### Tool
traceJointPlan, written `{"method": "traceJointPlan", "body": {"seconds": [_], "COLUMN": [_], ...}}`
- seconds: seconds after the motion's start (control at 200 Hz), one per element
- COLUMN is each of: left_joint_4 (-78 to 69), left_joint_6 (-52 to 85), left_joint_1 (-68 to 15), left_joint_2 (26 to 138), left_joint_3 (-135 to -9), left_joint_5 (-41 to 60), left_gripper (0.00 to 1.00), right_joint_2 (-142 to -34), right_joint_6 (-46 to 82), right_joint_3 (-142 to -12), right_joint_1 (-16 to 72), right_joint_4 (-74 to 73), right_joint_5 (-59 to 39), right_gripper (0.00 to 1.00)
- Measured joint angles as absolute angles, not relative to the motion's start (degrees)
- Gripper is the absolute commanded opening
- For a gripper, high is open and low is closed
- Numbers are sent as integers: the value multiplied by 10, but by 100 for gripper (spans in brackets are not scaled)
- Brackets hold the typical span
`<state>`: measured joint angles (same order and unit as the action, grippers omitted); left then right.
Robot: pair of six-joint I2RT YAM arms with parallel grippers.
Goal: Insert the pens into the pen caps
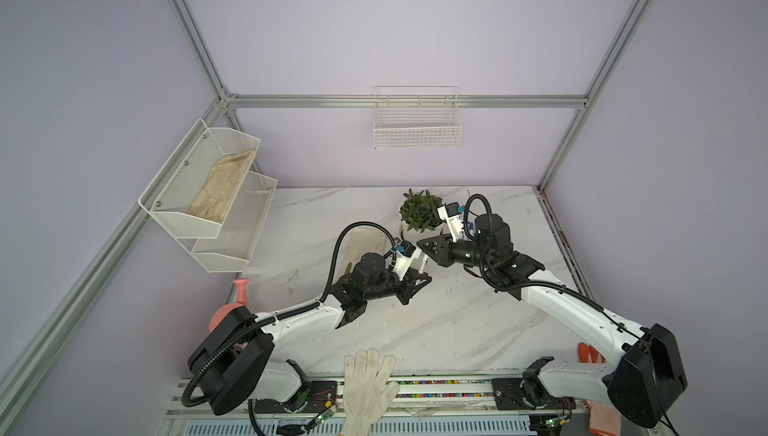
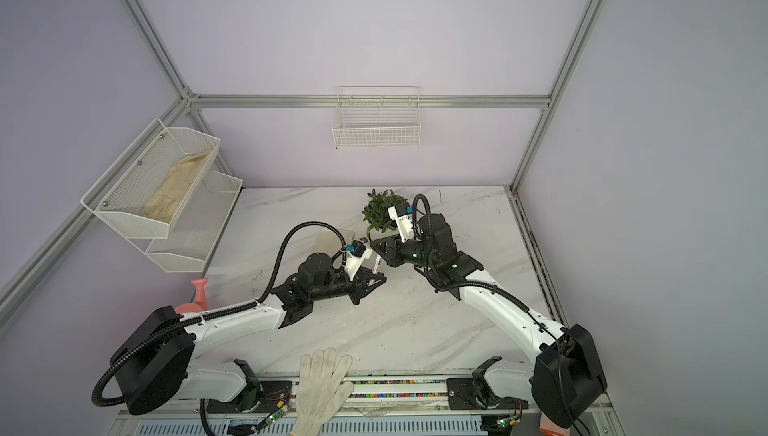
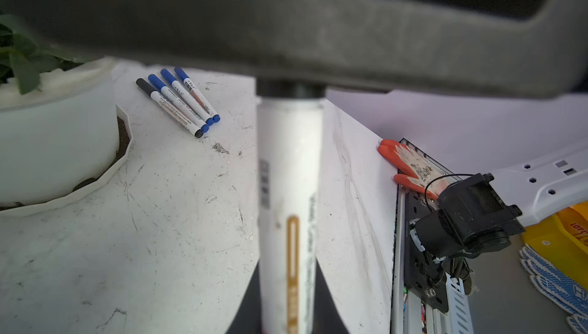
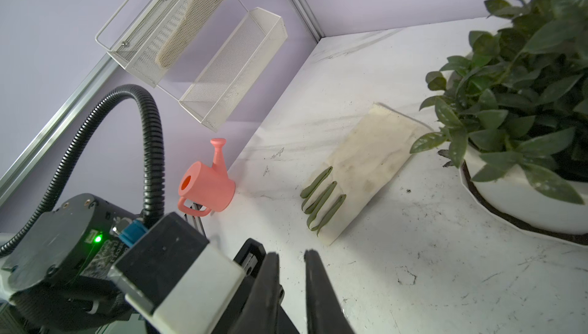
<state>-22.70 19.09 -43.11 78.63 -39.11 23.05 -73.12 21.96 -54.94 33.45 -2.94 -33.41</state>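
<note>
- Left arm reaches in from the desk's [image 1: 415, 330] front-left corner and right arm from the front-right. The left gripper [image 1: 424, 278] and right gripper [image 1: 420, 243] meet tip to tip over the desk's middle.
- Left gripper pinches one pen [image 3: 288, 173], white barrel with orange print. Right gripper's jaws are pressed onto the black cap [image 3: 290, 89] at that pen's tip.
- Four capped pens [image 3: 178, 103] lie side by side on the desk near the plant pot [image 3: 57, 144]: three blue caps, one black.
</note>
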Motion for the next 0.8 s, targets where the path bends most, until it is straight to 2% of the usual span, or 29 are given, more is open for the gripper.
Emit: {"method": "traceJointPlan", "body": {"seconds": [0.07, 0.135, 0.195, 0.295, 0.67, 0.75, 0.8], "left_joint_4": [-228, -229, -234, -259, -319, -337, -346], "left_joint_6": [191, 194, 195, 200, 226, 236, 243], "left_joint_1": [-437, -444, -450, -460, -464, -464, -463], "left_joint_2": [784, 781, 778, 770, 769, 773, 777], "left_joint_3": [-391, -391, -391, -391, -391, -391, -391], "left_joint_5": [219, 204, 192, 180, 134, 128, 126], "left_gripper": [0, 0, 0, 0, 0, 0, 0], "right_joint_2": [-737, -741, -742, -742, -710, -699, -696], "right_joint_6": [222, 227, 234, 246, 266, 267, 269], "right_joint_3": [-560, -569, -573, -574, -557, -551, -549], "right_joint_1": [334, 334, 335, 342, 347, 347, 347], "right_joint_4": [-23, -18, -15, -10, -5, -5, -6], "right_joint_5": [-338, -340, -346, -356, -350, -344, -342], "right_gripper": [9, 23, 31, 39, 41, 39, 33]}}
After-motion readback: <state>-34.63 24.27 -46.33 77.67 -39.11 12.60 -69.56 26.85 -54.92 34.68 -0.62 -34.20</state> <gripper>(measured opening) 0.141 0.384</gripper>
